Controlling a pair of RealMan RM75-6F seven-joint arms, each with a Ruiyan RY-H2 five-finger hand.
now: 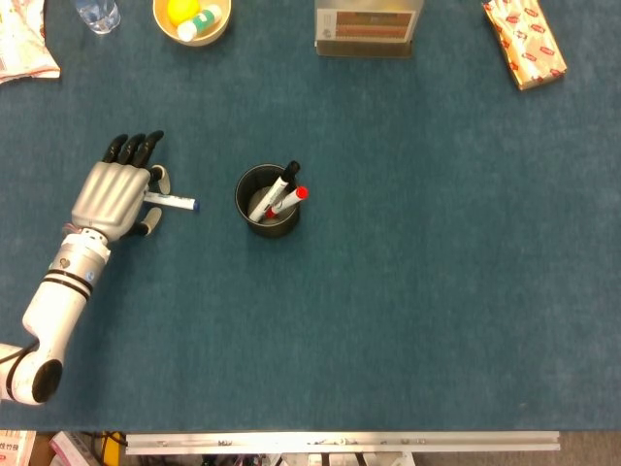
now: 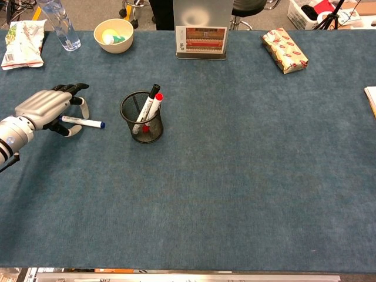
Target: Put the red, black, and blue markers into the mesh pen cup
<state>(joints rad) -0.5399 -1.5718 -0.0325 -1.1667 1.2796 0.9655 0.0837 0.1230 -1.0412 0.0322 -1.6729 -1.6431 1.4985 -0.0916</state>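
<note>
The black mesh pen cup (image 1: 245,186) (image 2: 141,128) stands left of the table's centre. A black marker (image 1: 288,173) (image 2: 153,92) and a red marker (image 1: 294,196) (image 2: 157,98) lean inside it, caps up. To its left, the blue marker (image 1: 177,202) (image 2: 87,122) lies flat with its blue cap toward the cup. My left hand (image 1: 110,194) (image 2: 42,106) covers the marker's far end, palm down, pinching the barrel between the thumb and a finger while the other fingers stay stretched out. My right hand shows in neither view.
Along the back edge are a snack bag (image 2: 22,36), a water bottle (image 2: 59,20), a yellow bowl (image 1: 191,19) (image 2: 113,34), a sign stand (image 2: 201,35) and a wrapped package (image 2: 284,50).
</note>
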